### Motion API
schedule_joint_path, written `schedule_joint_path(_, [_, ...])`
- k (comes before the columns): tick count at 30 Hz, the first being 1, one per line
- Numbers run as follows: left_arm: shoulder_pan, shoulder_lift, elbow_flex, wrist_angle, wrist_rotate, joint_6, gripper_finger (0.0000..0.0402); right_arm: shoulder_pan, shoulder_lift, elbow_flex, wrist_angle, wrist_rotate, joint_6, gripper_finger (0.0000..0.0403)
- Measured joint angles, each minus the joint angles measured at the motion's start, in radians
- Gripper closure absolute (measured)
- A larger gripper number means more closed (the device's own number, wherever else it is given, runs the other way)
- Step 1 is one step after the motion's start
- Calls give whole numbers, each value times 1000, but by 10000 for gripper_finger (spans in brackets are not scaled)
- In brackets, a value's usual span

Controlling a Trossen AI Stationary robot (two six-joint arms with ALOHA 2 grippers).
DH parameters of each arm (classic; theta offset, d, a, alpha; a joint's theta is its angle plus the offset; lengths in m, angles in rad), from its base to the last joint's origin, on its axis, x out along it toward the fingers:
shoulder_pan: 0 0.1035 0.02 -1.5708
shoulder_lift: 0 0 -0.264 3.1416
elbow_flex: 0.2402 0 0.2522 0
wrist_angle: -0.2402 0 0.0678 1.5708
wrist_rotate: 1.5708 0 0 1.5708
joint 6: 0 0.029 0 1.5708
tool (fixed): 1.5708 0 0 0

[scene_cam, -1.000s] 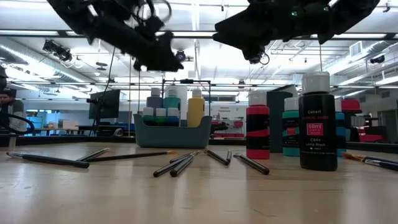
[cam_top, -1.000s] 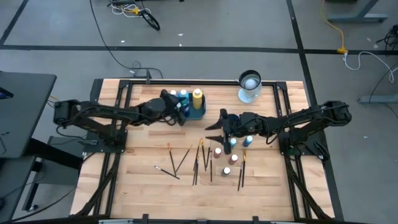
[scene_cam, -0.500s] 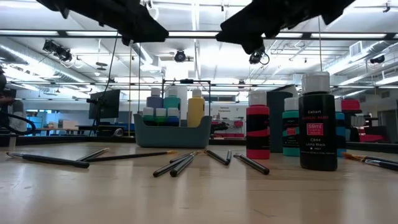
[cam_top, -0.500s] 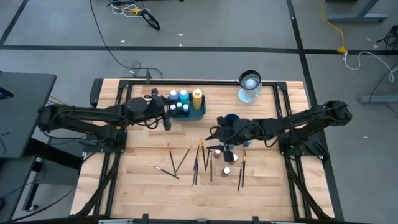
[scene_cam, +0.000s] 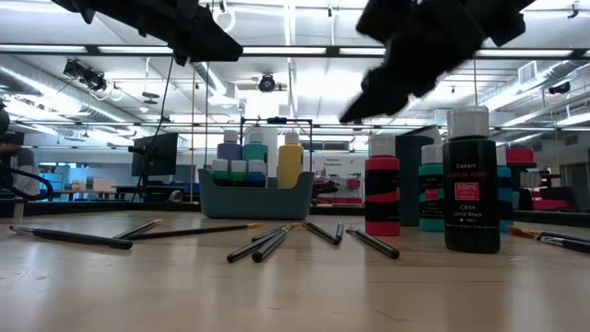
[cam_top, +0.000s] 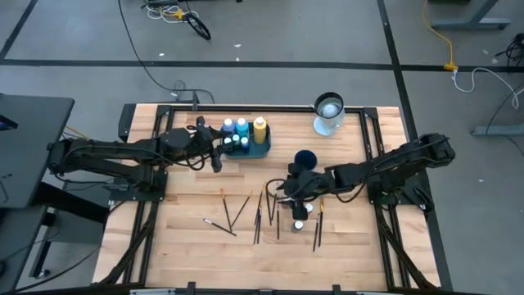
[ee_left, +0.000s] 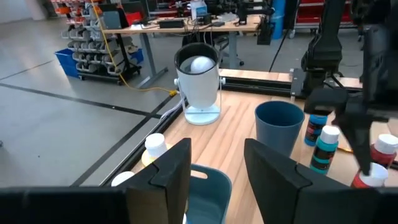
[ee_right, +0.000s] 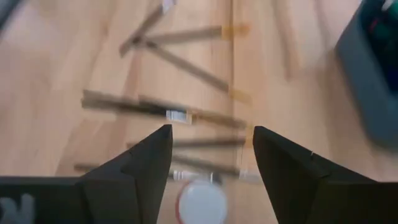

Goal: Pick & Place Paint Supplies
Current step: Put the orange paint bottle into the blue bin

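Bottles stand in the tray at the counter's back. Brushes lie in front of it, more bottles to their right, under my right pincer.

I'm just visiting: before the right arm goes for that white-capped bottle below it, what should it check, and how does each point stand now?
1. Right pincer open: ok, its fingers stand apart.
2. Right pincer empty: ok, nothing between the fingers.
3. Lined up over the white-capped bottle: ok, the cap shows in the gap in the right wrist view.
4. Room around the bottle: not ok, brushes lie close beside it.
5. Left pincer out of the way: ok, it hangs open by the teal tray, far from the right arm.
6. Space in the tray for another bottle: cannot tell.
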Motion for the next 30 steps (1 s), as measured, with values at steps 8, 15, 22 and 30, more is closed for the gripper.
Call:
schedule_joint_path(8, [0, 0, 0, -3, 0, 0, 248, 0, 31, 0, -91, 1, 66, 179])
schedule_joint_path(15, [0, 0, 0, -3, 0, 7, 248, 0, 30, 0, -134, -25, 98, 182])
schedule_joint_path(22, [0, 0, 0, -3, 0, 23, 248, -1, 30, 0, -126, -50, 105, 248])
schedule_joint_path(30, [0, -12, 0, -5, 0, 67, 248, 1, 17, -1, -14, -114, 103, 288])
